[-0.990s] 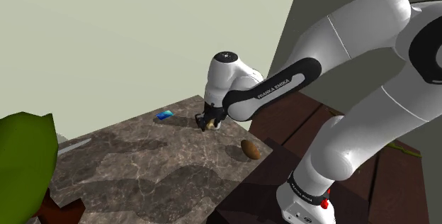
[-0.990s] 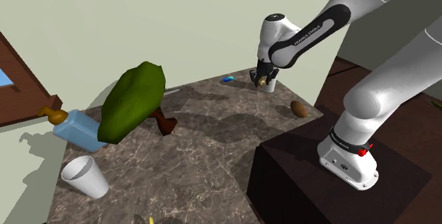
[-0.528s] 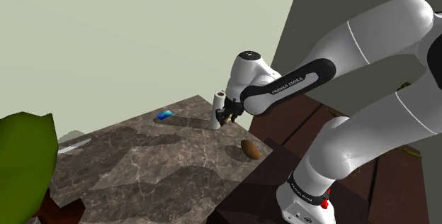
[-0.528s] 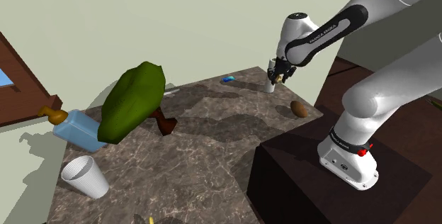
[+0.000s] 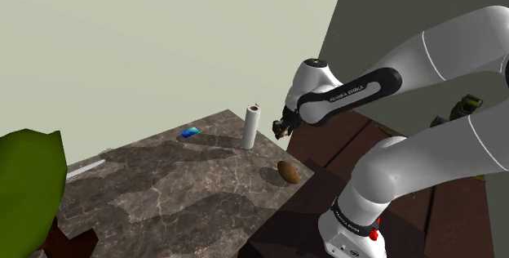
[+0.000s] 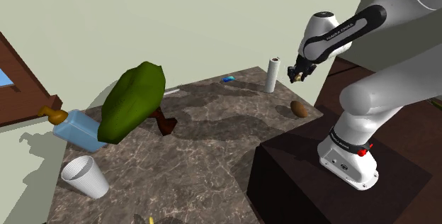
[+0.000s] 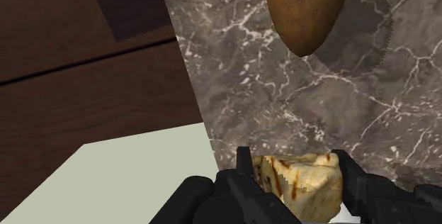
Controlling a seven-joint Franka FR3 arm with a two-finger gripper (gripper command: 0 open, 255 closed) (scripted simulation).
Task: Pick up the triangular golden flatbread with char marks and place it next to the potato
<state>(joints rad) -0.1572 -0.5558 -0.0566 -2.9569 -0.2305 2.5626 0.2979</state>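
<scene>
The golden flatbread [image 7: 301, 181] with brown char marks is clasped between my black fingers [image 7: 244, 166] in the wrist view. My gripper [image 5: 282, 130] hangs in the air past the table's far right corner in the shoulder view, above and behind the brown potato [image 5: 287, 171]. The second exterior view has the gripper [image 6: 298, 76] to the right of the paper roll, with the potato [image 6: 299, 108] lower down on the marble table [image 6: 212, 144]. The potato [image 7: 307, 10] lies ahead of the gripper [image 7: 292, 164] on the marble.
A white paper roll [image 5: 250, 126] stands near the table's far edge, a small blue object [image 5: 191, 131] left of it. A green bushy thing [image 6: 131, 102], a blue bottle [image 6: 78, 130] and a white cup [image 6: 84, 176] sit at the second exterior view's left. My dark stand [image 6: 333, 180] borders the table.
The gripper has carried the flatbread rightward and a little upward, from in front of the paper roll to beyond the table's corner. The roll is now uncovered.
</scene>
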